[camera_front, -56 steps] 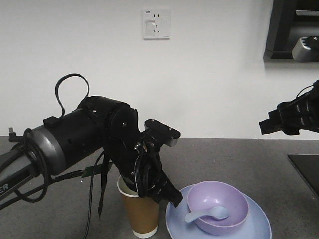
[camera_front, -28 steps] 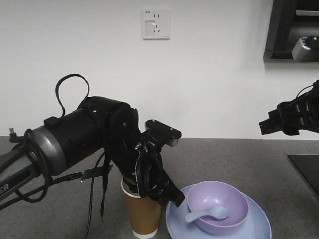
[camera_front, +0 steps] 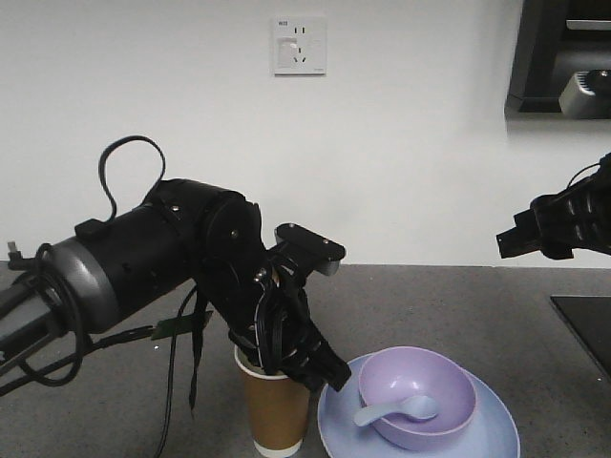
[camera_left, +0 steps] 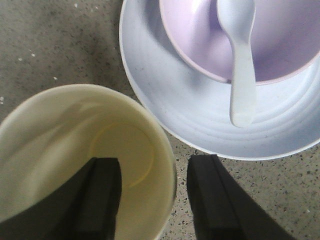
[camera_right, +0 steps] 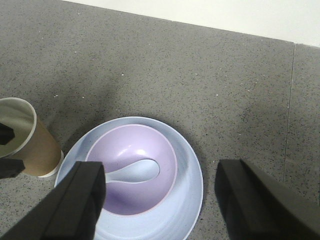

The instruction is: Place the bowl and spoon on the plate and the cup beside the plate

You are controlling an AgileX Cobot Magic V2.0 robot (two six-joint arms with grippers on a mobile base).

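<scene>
From the front, the left gripper [camera_front: 291, 367] hangs down over the cup [camera_front: 277, 405], which stands upright on the grey counter [camera_front: 458, 305] right against the left edge of the plate [camera_front: 420, 429]. The bowl [camera_front: 417, 393] sits on the plate with the spoon [camera_front: 394, 411] lying in it, handle pointing toward the cup. The right gripper [camera_front: 520, 239] is held high at the far right, well apart from everything; from here I can't tell how its jaws stand.

The left wrist camera looks straight down into the cup [camera_left: 85, 160]. One finger [camera_left: 100, 197] is inside the white interior and the other is outside the rim (so the jaws straddle the cup wall), but there looks to be a gap around the rim, and I'd call the gripper open rather than clamped. The plate [camera_left: 200, 120], bowl [camera_left: 280, 45] and spoon [camera_left: 240, 60] lie just beyond.

The right wrist camera shows its two fingers [camera_right: 75, 200] spread wide, holding nothing, high above the bowl [camera_right: 130, 170], spoon [camera_right: 132, 171] and plate [camera_right: 187, 185], with the cup [camera_right: 25, 137] just beside the plate's left rim.
</scene>
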